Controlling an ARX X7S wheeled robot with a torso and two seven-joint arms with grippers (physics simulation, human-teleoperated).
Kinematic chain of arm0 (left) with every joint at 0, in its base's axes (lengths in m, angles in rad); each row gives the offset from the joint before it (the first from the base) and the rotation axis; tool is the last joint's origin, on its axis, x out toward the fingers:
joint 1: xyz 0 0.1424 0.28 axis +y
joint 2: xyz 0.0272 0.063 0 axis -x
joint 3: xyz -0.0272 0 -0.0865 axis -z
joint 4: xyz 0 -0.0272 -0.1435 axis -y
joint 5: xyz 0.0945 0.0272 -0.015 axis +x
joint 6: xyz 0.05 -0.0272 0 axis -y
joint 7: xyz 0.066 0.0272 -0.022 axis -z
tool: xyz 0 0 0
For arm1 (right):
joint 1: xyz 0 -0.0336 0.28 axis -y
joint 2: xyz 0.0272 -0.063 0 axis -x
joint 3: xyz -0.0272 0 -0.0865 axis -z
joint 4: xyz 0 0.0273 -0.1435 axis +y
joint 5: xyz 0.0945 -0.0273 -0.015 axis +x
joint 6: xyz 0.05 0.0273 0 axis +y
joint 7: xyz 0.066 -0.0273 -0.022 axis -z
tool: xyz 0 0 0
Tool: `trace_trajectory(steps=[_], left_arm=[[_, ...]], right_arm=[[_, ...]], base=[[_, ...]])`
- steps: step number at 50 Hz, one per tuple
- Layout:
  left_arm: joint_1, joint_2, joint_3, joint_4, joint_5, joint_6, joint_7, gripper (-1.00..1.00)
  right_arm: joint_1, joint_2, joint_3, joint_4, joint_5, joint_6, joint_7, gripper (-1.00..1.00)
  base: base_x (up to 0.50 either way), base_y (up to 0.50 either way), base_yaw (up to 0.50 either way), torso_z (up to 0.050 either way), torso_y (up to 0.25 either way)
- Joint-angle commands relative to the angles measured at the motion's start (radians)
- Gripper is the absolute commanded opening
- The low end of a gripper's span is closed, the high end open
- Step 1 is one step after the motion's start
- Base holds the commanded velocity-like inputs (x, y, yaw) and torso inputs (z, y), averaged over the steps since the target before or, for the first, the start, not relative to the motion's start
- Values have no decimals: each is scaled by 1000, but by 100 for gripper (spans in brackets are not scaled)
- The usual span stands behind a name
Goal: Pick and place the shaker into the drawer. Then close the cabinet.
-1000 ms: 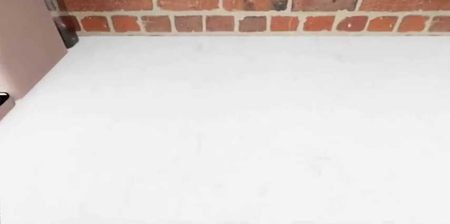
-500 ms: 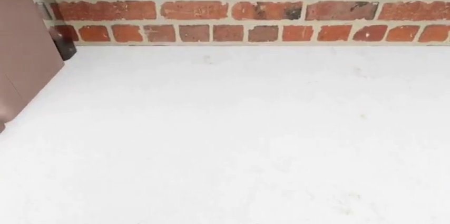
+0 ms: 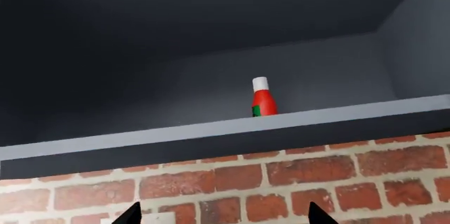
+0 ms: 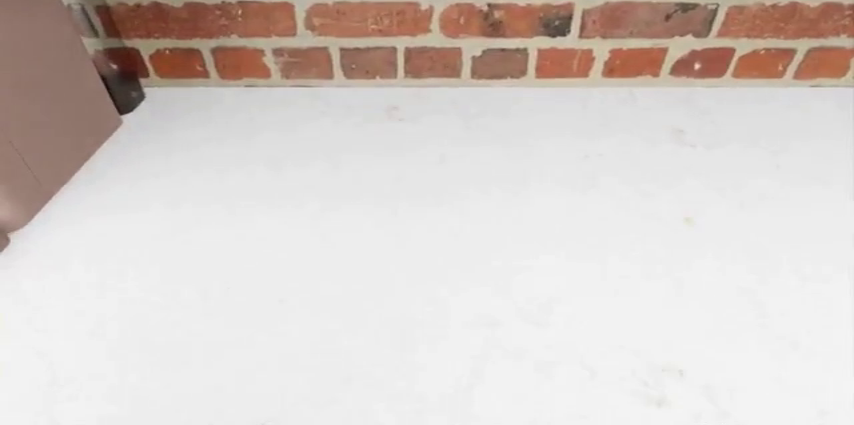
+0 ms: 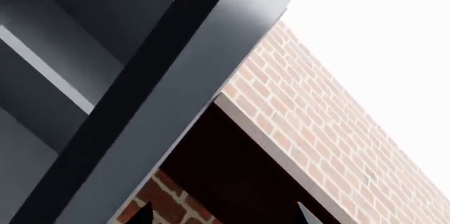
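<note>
White worktop (image 4: 441, 265) fills the head view, brick wall (image 4: 467, 15) behind; no shaker or drawer shows, so its handling can't be judged. Left gripper (image 3: 221, 217) and right gripper (image 5: 221, 214) both spread, empty.

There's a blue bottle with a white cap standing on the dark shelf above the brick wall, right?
Not quite. The bottle is red, not blue. The left wrist view shows it: white cap, standing on the dark shelf above the brick wall.
</note>
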Motion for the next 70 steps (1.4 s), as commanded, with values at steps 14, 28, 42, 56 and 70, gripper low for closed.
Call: trace_trajectory(steps=[14,28,42,56,70], left_arm=[[301,42,-267,157,-196,-23,-95,100],[476,75,-422,224,-287,-29,-115,100],[665,118,-610,294,-384,-39,-128,100],[781,87,-794,296,-437,-57,-130,100],[634,83,-580,261,-382,-21,-158,100]], right_arm=[[-9,-300,-117,631,28,-424,-127,100],[59,-477,-463,1271,274,-775,21,100],[-12,-477,-914,1287,608,-767,88,100],[-23,-477,-915,1289,596,-764,88,100],[37,-472,-315,1295,535,-698,277,100]], base=[[0,2,2,0,0],[5,2,3,1,0],[3,1,2,0,0],[19,4,8,0,0],[24,8,13,3,0]])
